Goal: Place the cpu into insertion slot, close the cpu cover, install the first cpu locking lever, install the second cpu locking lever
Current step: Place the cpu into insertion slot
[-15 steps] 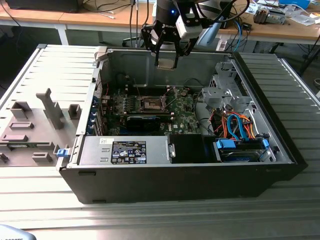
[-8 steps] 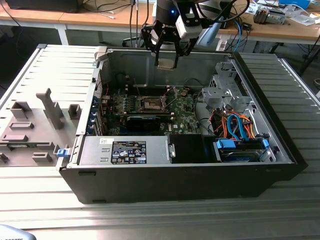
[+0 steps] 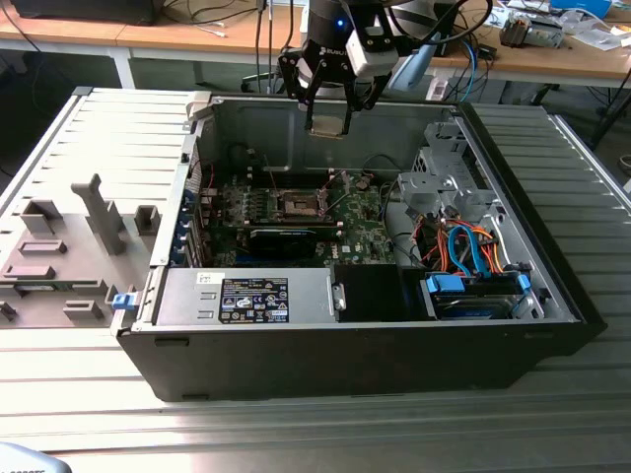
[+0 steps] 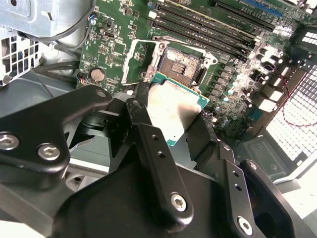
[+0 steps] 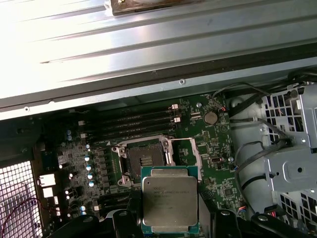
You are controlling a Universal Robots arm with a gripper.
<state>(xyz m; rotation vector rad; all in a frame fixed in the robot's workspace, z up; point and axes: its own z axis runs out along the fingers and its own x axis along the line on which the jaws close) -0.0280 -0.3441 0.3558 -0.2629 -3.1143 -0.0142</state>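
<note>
A robot arm's single gripper (image 4: 176, 130) clamps its black fingers (image 4: 148, 134) on opposite edges of the one cpu (image 5: 169, 198), silvery top up in both wrist views. The chip hangs in the air above the open computer case (image 3: 296, 365), near its far wall in the exterior view and well apart from the board below. Under it sits the one insertion slot (image 5: 143, 161), its dark centre bare and nothing seated in it. Just beside the slot, the one cpu cover (image 5: 185, 153) lies swung open, green board (image 5: 218, 168) visible through its square window. As things stand, none of the four steps is finished: the chip is carried but not placed, the cover is not closed, and neither locking lever looks fastened. The levers themselves are too thin to count among the socket's metalwork. Farther across the board are a bank of long black memory slots (image 5: 133, 124) and one round coin battery (image 5: 211, 117). The tally is one gripper, one chip, one socket, one cover and one battery.
</note>
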